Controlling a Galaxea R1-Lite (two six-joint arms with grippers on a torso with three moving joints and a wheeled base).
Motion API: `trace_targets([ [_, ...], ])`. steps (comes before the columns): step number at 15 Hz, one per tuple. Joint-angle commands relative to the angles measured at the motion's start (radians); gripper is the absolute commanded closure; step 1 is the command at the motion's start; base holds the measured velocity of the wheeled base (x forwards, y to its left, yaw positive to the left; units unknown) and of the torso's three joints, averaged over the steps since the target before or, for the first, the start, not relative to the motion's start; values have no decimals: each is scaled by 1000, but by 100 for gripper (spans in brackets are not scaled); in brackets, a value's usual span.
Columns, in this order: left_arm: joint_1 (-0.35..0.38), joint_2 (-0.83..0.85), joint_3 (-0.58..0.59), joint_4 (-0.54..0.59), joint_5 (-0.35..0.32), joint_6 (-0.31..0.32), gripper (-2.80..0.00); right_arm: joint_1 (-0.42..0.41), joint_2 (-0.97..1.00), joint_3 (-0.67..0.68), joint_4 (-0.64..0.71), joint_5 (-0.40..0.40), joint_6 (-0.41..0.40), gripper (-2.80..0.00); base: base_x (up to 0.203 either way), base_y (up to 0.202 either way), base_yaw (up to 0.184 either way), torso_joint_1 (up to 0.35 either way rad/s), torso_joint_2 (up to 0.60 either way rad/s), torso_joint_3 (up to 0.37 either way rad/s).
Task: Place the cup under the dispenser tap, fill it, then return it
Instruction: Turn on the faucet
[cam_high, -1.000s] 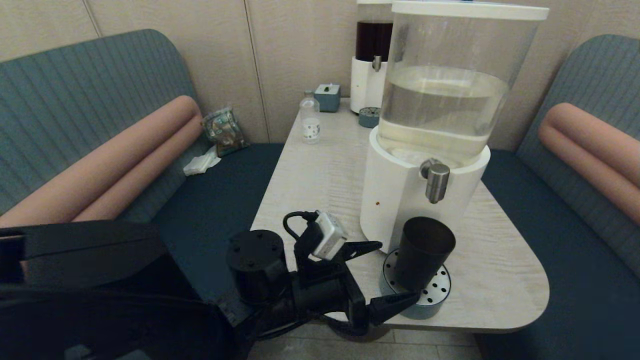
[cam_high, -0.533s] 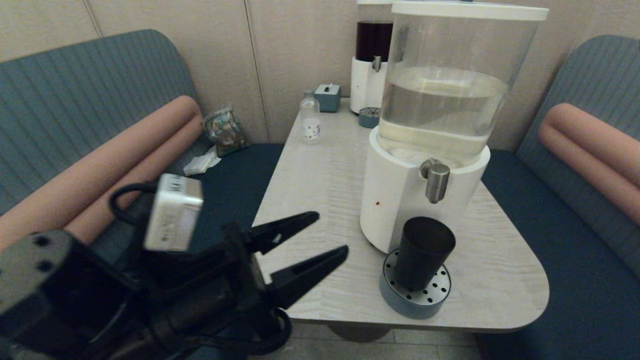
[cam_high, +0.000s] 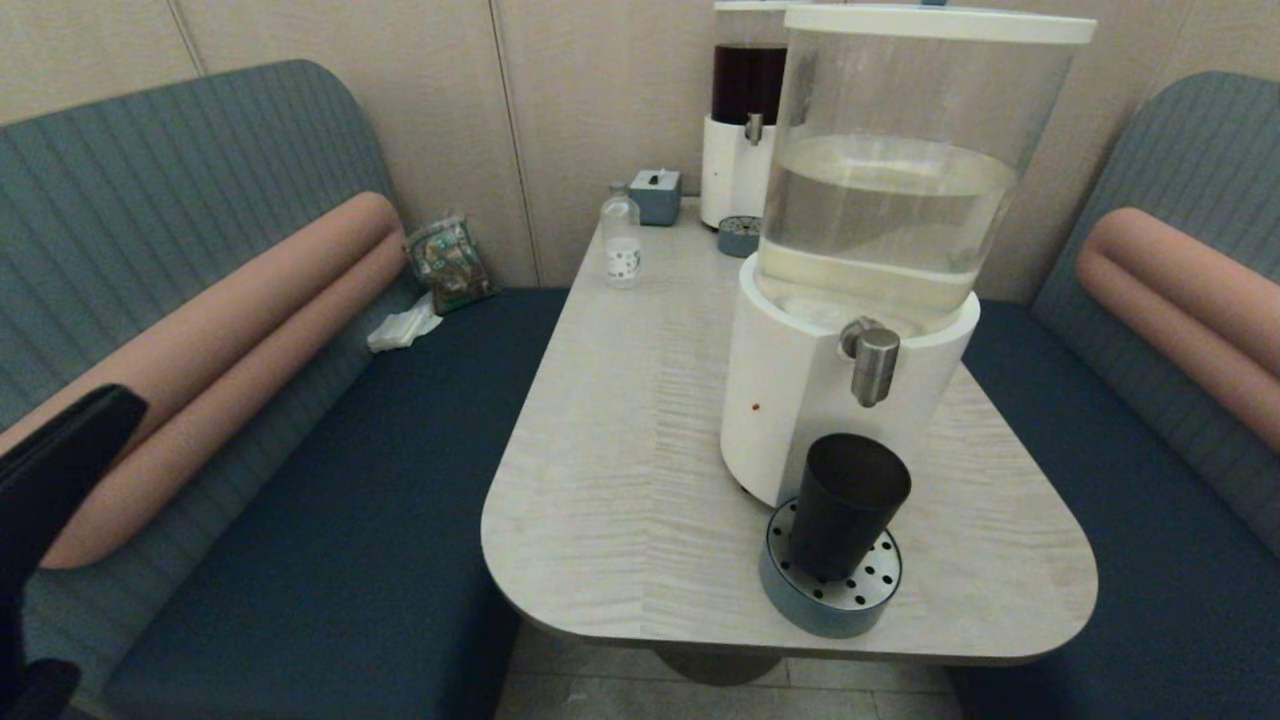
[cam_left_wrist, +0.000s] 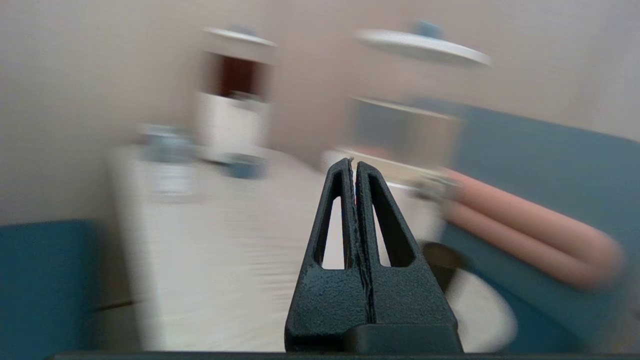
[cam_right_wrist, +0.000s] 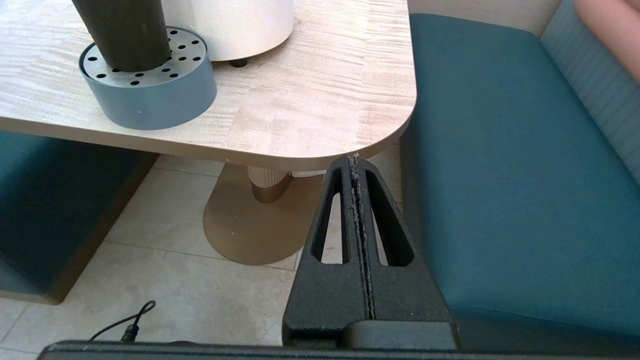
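The dark tapered cup (cam_high: 848, 505) stands upright on a round blue-grey drip tray (cam_high: 830, 595), right under the brushed-steel dispenser tap (cam_high: 875, 365) of the large clear dispenser (cam_high: 890, 200) with pale liquid. Nothing holds the cup. My left arm (cam_high: 55, 470) shows only at the far left edge, over the bench and well away from the table. In its wrist view the left gripper (cam_left_wrist: 354, 162) is shut and empty, and the cup (cam_left_wrist: 442, 257) is a dark blur beyond it. My right gripper (cam_right_wrist: 354, 159) is shut and empty, low beside the table's near corner, with the cup (cam_right_wrist: 125, 35) up on the tray (cam_right_wrist: 150, 95).
At the table's back stand a smaller dispenser (cam_high: 745, 120) with dark red liquid, its own drip tray (cam_high: 738, 235), a small clear bottle (cam_high: 620, 240) and a blue-grey box (cam_high: 655, 195). Blue benches flank the table; a packet (cam_high: 450, 260) and a tissue (cam_high: 400, 325) lie on the left one.
My left gripper was open next to the cup, then drew back to the left edge of the head view, and it has shut. The cup stays on the tray.
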Motion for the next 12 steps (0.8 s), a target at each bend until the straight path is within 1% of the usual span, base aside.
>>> trace_targets([
  [1,73,-158,25,51,10,-4,0,0,0,1,0,1,-2,0,0,0,0,0,0,0],
  [5,169,-336,65,185,15,-6,0,0,0,0,1,1,-1,0,0,0,0,0,0,0],
  [6,208,-394,66,228,13,-6,0,0,0,0,1,1,-1,0,0,0,0,0,0,0],
  [8,272,-520,66,349,7,-5,0,0,0,1,1,1,-2,0,0,0,0,0,0,0],
  [10,315,-684,59,519,6,-2,0,0,0,2,1,1,-1,0,0,0,0,0,0,0],
  [12,355,-776,65,688,24,17,0,0,0,0,0,1,-2,0,0,0,0,0,0,0],
])
